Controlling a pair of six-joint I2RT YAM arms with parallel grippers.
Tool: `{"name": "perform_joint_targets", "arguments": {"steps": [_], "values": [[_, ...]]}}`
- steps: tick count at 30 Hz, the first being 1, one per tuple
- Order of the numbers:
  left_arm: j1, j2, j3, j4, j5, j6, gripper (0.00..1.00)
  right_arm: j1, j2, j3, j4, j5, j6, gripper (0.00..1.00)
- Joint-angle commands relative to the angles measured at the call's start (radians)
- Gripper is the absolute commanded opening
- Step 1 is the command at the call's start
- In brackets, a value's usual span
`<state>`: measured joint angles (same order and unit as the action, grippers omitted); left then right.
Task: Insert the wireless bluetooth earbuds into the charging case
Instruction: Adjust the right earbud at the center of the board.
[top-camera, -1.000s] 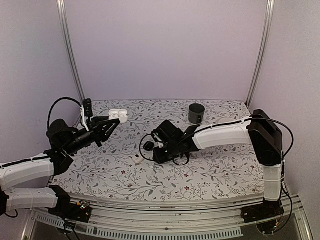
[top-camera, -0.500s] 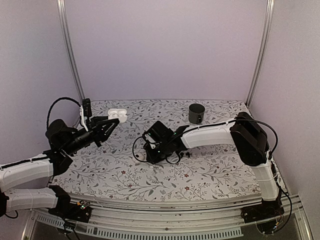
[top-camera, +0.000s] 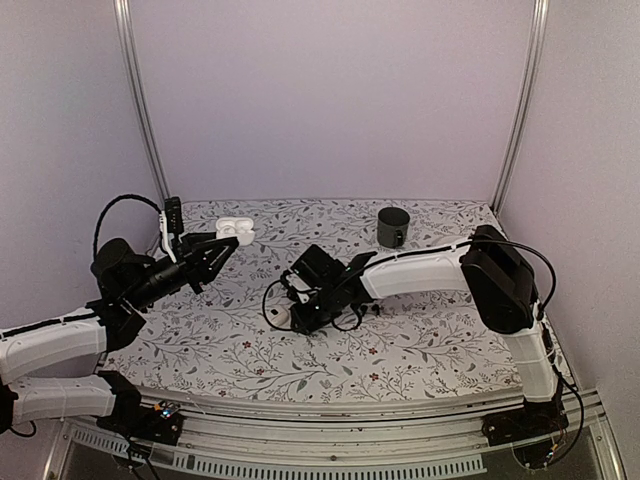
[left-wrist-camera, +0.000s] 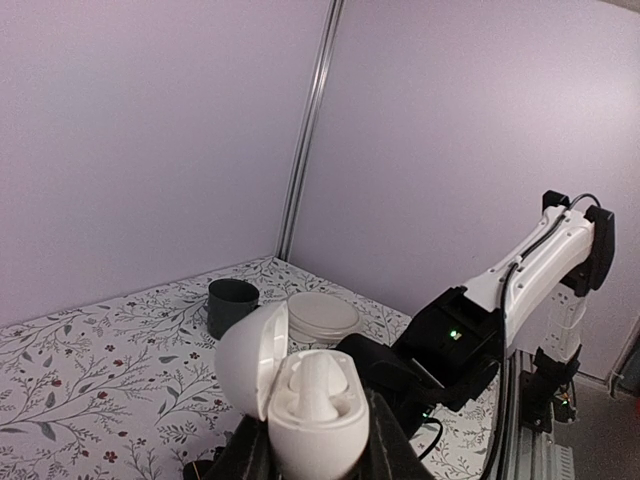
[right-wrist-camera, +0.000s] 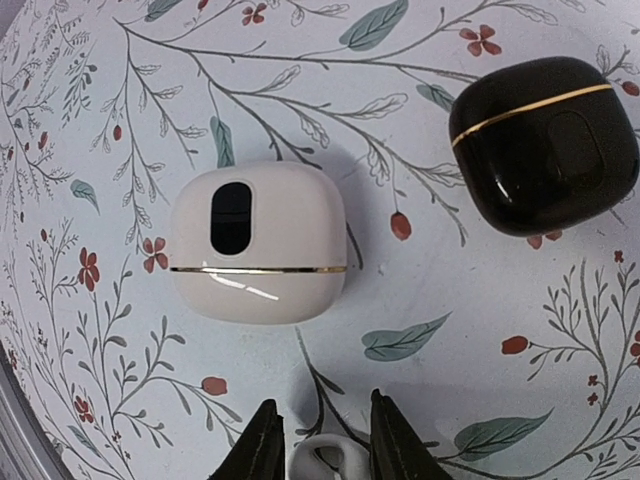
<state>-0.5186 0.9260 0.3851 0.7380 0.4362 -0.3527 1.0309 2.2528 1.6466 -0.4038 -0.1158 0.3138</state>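
My left gripper (left-wrist-camera: 318, 448) is shut on an open white charging case (left-wrist-camera: 305, 405), held in the air with its lid (left-wrist-camera: 252, 358) swung to the left. A white insert shows in its well. In the top view this case (top-camera: 235, 229) sits at the left fingertips near the back left. My right gripper (right-wrist-camera: 322, 425) hangs low over the table with a small white earbud (right-wrist-camera: 325, 462) pinched between its fingers. Just ahead of it lie a closed white case (right-wrist-camera: 258, 243) and a closed black case (right-wrist-camera: 545, 143). The right gripper (top-camera: 298, 308) is next to that white case (top-camera: 277, 316).
A dark grey cup (top-camera: 393, 226) stands at the back of the floral tabletop (top-camera: 220, 345). The left wrist view shows the cup (left-wrist-camera: 232, 305) beside a pale round plate (left-wrist-camera: 322, 315). A black cable loops around the right wrist.
The right arm has swung left and settled lower beside the closed white case, with the earbud still in its fingers. The left arm has held still with the open case.
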Motion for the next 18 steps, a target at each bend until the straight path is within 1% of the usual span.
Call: {"name": "perform_joint_targets", "arguments": {"steps": [1, 8, 18], "values": [[0.014, 0.001, 0.004, 0.016, 0.001, -0.002, 0.0, 0.012, -0.037, -0.01, -0.054, -0.014, 0.024, 0.31], [0.014, 0.002, 0.001, 0.018, 0.001, 0.0, 0.0, 0.02, -0.095, -0.063, -0.07, -0.004, 0.097, 0.31], [0.015, 0.011, 0.0, 0.029, 0.009, 0.0, 0.0, 0.039, -0.134, -0.093, -0.067, -0.011, 0.126, 0.32]]}}
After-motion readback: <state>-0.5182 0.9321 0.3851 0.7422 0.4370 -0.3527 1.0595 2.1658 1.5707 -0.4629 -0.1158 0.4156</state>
